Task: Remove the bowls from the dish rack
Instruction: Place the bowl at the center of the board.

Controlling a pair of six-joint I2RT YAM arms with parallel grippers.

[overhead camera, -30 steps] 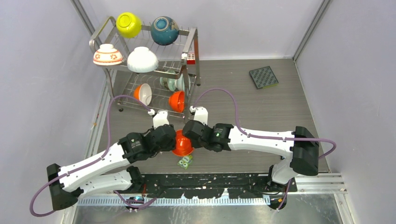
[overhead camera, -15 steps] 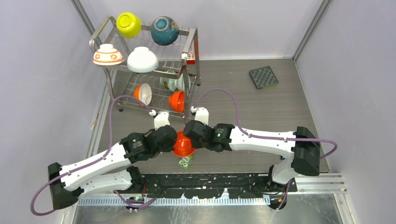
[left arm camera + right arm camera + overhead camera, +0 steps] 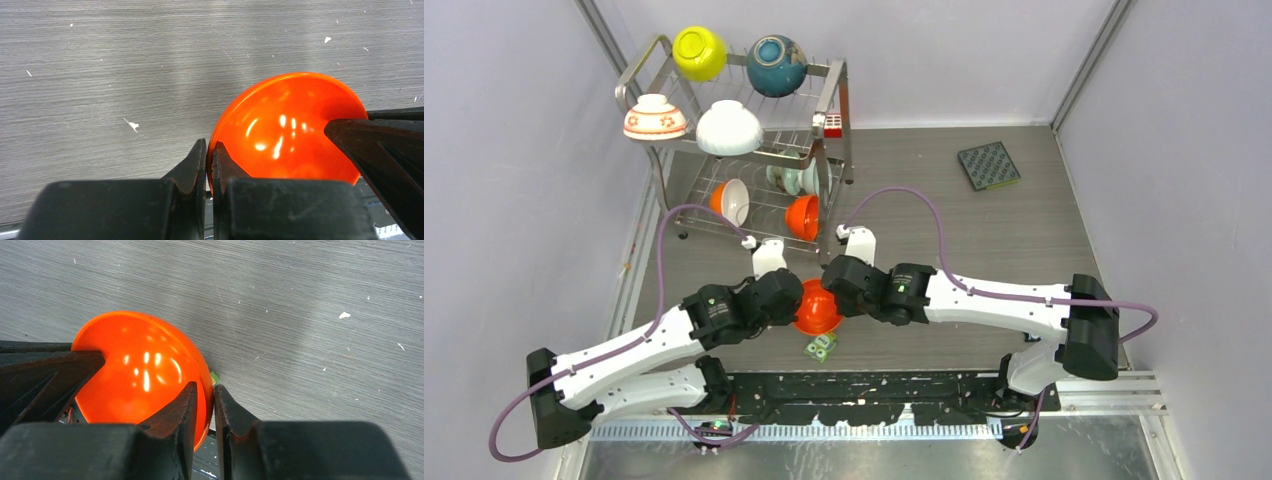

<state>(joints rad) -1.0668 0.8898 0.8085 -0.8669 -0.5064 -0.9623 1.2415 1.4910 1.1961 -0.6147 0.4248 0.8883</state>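
**Orange bowl: hand-over in front of the rack**

The orange bowl [image 3: 816, 308] hangs between my two grippers, at 6 o'clock from the rack [image 3: 836, 92]. My left gripper [image 3: 209, 156] is clamped tight on the rim at the bowl's 9 o'clock. My right gripper [image 3: 205, 401] straddles the rim at 3 o'clock with its jaws a little apart; whether they bite I cannot tell. I judge this a pass to the right arm. To do it well, I hold the right pinch firm and level and part the left jaws fully. Then I back the left arm straight out toward 9 o'clock so no finger drags the rim. A small green thing [image 3: 821, 347] lies just below, so I would set the bowl down clear of it.
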